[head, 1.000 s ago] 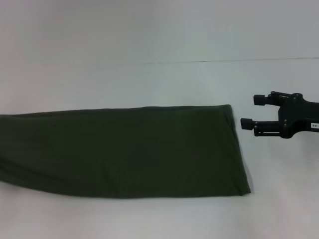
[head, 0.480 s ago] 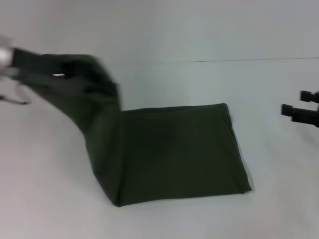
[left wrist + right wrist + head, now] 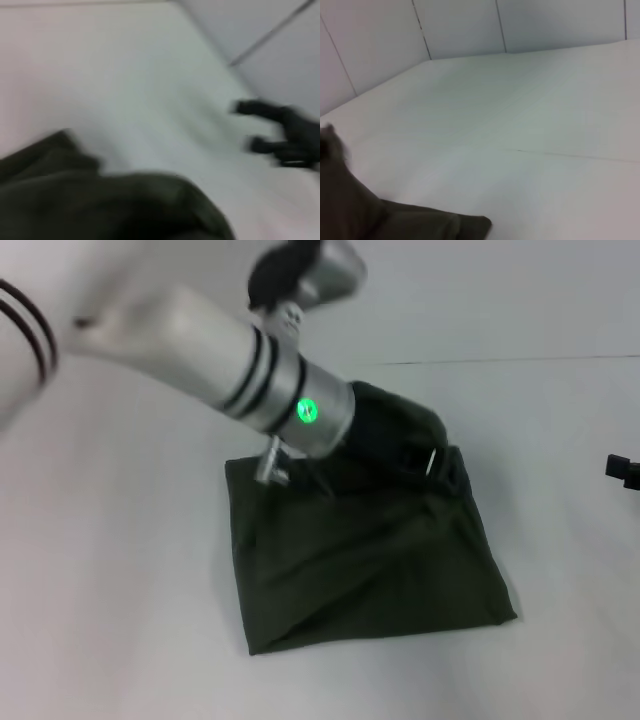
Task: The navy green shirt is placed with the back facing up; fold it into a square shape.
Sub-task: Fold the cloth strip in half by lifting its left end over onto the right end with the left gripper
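Note:
The navy green shirt (image 3: 370, 570) lies folded over on itself into a rough square on the white table, plain side showing. My left arm reaches across from the upper left. Its gripper (image 3: 425, 455) sits at the shirt's far right corner, shut on a bunched, lifted end of the cloth, with the fingers mostly buried in the fabric. That bunched cloth (image 3: 100, 205) fills the bottom of the left wrist view. My right gripper (image 3: 625, 468) shows only at the right edge of the head view, away from the shirt; the left wrist view shows this gripper (image 3: 245, 126) open. A corner of the shirt (image 3: 365, 220) appears in the right wrist view.
The white table (image 3: 120, 590) stretches all around the shirt, with a thin seam line (image 3: 520, 360) across its far side. Pale wall panels (image 3: 460, 25) stand behind the table.
My left arm has swung from the left to the right, carrying the shirt's left end over the rest and turning the long strip into a square. My right gripper has drawn back to the right.

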